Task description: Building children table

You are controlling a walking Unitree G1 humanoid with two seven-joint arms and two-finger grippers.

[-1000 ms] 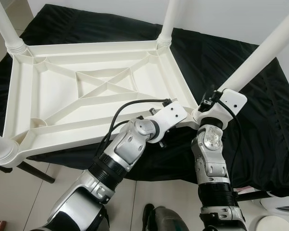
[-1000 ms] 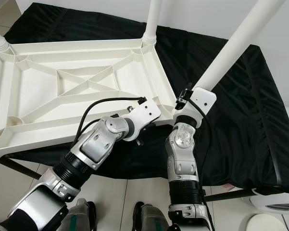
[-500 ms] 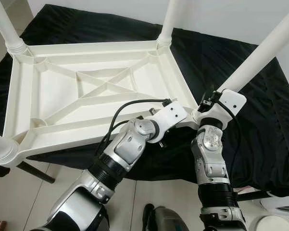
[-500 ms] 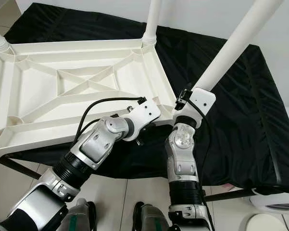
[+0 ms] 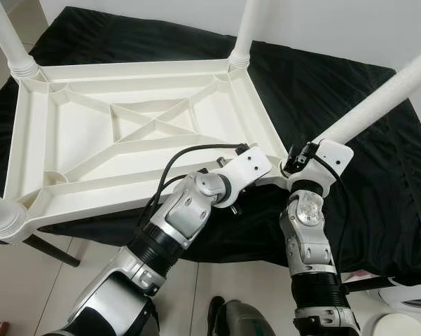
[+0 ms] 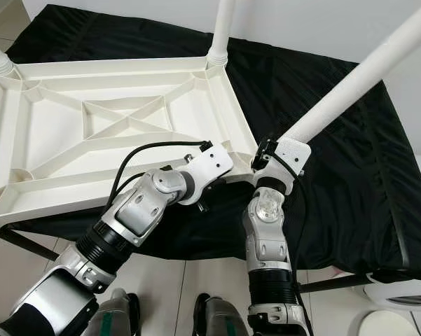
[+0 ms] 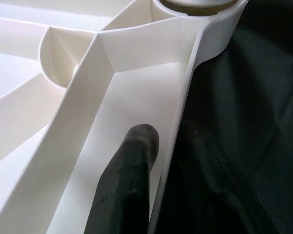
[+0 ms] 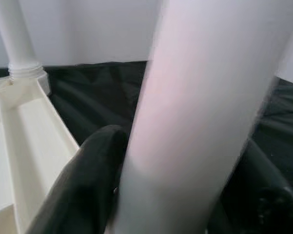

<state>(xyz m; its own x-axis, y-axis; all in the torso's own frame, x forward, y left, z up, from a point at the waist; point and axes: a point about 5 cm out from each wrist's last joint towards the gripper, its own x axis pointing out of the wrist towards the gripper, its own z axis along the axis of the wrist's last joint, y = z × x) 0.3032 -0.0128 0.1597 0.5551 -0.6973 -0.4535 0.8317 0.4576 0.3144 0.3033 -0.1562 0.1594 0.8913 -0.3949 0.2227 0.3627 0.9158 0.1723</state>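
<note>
Upside down on the black-cloth counter [image 5: 350, 168] lies the white plastic table top [image 5: 126, 133], left claw [image 7: 158, 146] pinching its rim, right claw [image 8: 180, 161] pinching the tilted long white leg [image 5: 385, 94], likely to jam crooked in the corner hole.

Head stereo downward; wrist close-ups.
</note>
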